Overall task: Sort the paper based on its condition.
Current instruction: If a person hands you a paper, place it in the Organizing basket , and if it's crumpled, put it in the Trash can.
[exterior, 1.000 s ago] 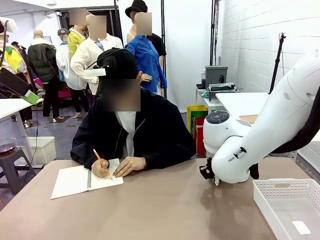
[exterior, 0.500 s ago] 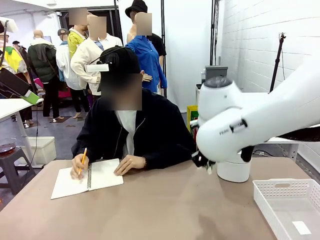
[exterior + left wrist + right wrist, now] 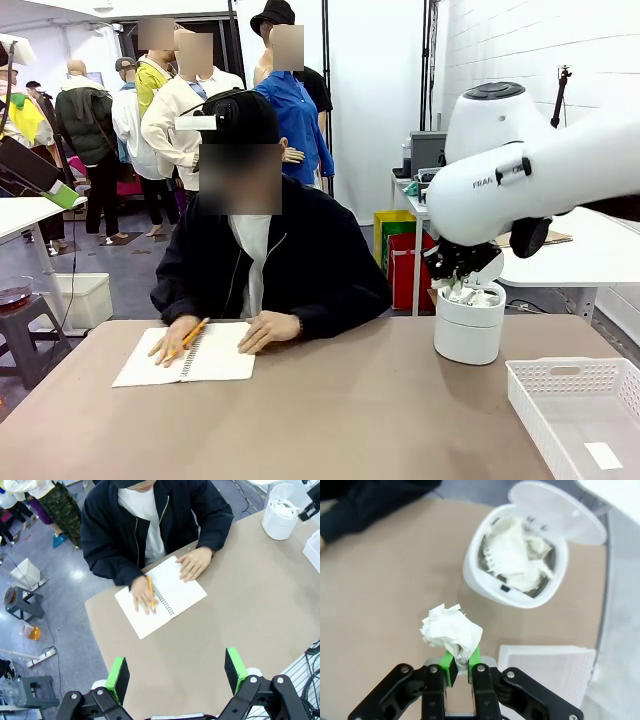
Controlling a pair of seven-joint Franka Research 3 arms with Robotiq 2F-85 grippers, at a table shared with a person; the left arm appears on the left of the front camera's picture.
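Fingers (image 3: 118, 676) of left gripper (image 3: 176, 675): spread apart, holding nothing, above bare table (image 3: 240, 605). Notebook (image 3: 200, 358): open, in front of person (image 3: 270, 250). Right gripper (image 3: 461, 661): pads clamped on one paper lump (image 3: 451, 631), raised beside white bin (image 3: 475, 575). Bin holds other paper lumps (image 3: 512, 560). White tray (image 3: 580, 400): far right.

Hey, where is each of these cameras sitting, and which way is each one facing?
Front view: fixed on the robot's side, facing across the table at the person; the right arm reaches in from the right.
Left wrist view: high up, looking down past the open left gripper at the notebook.
Right wrist view: looking down past the right gripper, shut on crumpled paper.
Shared: all three show the white bin.
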